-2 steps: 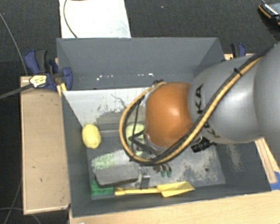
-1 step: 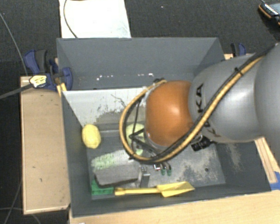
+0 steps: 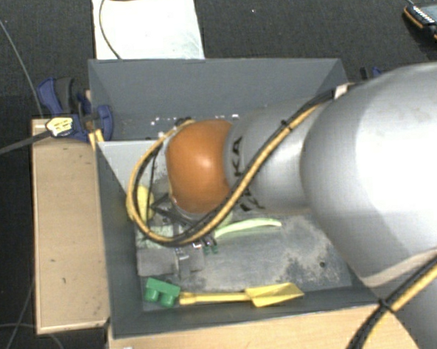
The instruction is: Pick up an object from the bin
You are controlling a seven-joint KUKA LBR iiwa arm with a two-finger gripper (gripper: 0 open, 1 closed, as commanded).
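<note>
Gripper (image 3: 185, 260) low by bin's (image 3: 118, 250) left wall, grip state can't tell; risk: scraping wall, shoving green block (image 3: 161, 291) aside

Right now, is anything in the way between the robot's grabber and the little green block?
Nothing visible is. The gripper hangs close to the green block near the bin's front left corner, with bare floor between them. A yellow scoop lies off to the block's side, not between.

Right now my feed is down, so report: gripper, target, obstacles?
Gripper low at bin left. Green block and yellow scoop lie nearest. Pale green strip further right.
</note>
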